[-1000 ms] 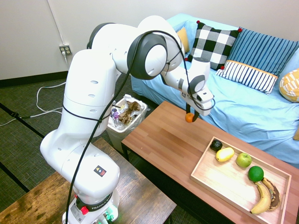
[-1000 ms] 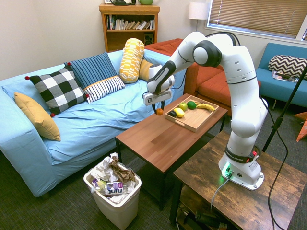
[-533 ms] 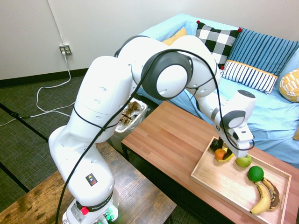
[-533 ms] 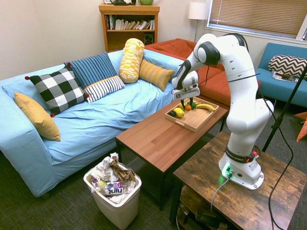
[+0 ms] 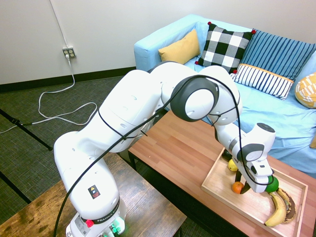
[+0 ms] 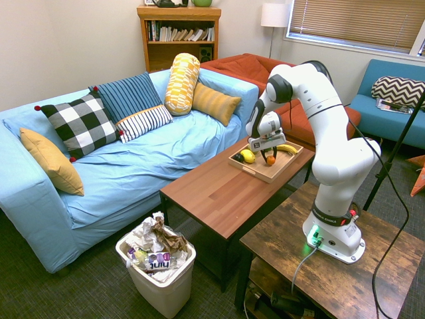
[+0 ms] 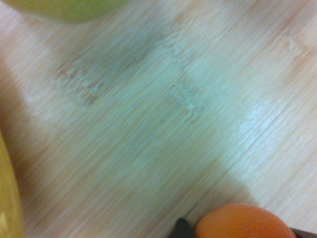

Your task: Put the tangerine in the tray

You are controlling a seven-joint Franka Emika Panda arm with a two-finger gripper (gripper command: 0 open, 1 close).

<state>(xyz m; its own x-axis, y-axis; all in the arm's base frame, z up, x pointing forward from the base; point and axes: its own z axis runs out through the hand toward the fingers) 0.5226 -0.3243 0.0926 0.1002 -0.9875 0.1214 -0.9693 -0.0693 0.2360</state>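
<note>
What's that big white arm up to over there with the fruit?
The arm's gripper has its fingers closed on a small tangerine, low over the light-wood tray. It seems to be putting it in there, where a lemon and bananas lie.

First exterior view, lower right: one tray (image 5: 224,193), one tangerine (image 5: 237,187), one lemon (image 5: 232,165), one lime (image 5: 272,184), two bananas (image 5: 277,211), one dark fruit (image 5: 226,154). Wrist view, upper left: one apple (image 7: 74,7). Second exterior view: seven pillows (image 6: 81,124), three sofas (image 6: 153,154), two tables (image 6: 216,197); lower left, one bin (image 6: 166,286).
</note>
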